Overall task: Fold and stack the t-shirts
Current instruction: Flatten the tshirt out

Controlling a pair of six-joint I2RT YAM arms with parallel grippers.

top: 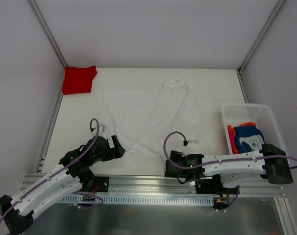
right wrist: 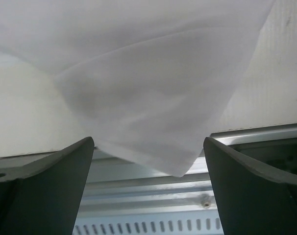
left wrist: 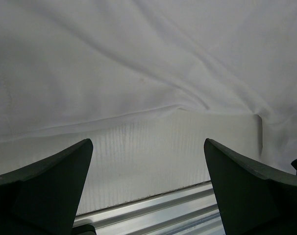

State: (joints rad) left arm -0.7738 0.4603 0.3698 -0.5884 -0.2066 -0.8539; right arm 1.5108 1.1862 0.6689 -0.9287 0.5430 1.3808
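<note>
Presently poised, left gripper (left wrist: 147,143) and right gripper (right wrist: 148,143) both spread wide, at the near hem of the white t-shirt (top: 148,117) lying flat mid-table; could lose the thin corner overhanging the table (top: 217,84) edge and skew the fold

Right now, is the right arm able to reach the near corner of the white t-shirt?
Probably yes. The right hand is open, and the near corner of the white t-shirt shows right between its fingers in the wrist view, with nothing in front of it.
</note>
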